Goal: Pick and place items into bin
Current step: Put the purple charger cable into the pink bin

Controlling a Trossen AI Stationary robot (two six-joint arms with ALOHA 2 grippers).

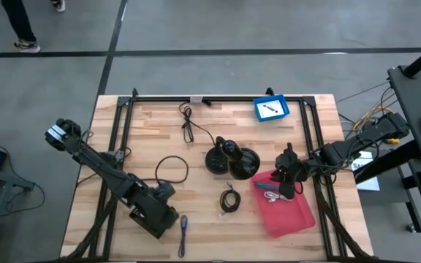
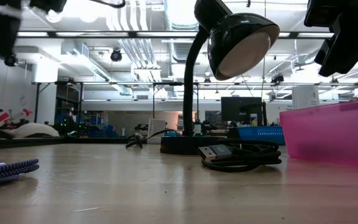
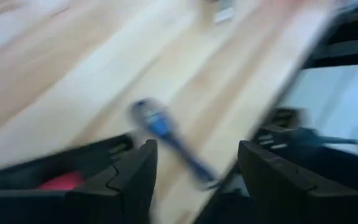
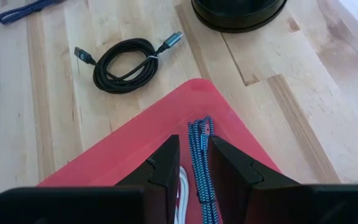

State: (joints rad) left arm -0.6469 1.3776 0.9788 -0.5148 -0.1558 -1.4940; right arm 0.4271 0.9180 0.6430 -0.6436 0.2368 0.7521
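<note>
My right gripper [image 1: 287, 179] [image 4: 194, 168] hangs above the red bin [image 1: 287, 208], its fingers only a narrow gap apart. A blue-white braided cable [image 4: 199, 155] lies in the bin below that gap, next to a white cord [image 4: 182, 186]. My left gripper [image 1: 168, 212] [image 3: 197, 168] is open near the table's near edge. A blue-purple braided cable [image 3: 163, 130] [image 1: 183, 232] lies flat on the wood between and ahead of its fingers. A coiled black cable [image 1: 230, 199] [image 4: 126, 62] [image 2: 238, 155] rests on the table left of the bin.
A black desk lamp [image 1: 232, 159] [image 2: 238, 37] stands mid-table, just beyond the coiled cable. A thin black cord [image 1: 172, 169] loops to its left. A blue flat thing [image 1: 271, 109] sits at the far edge. The coiled cable lies between lamp and near edge.
</note>
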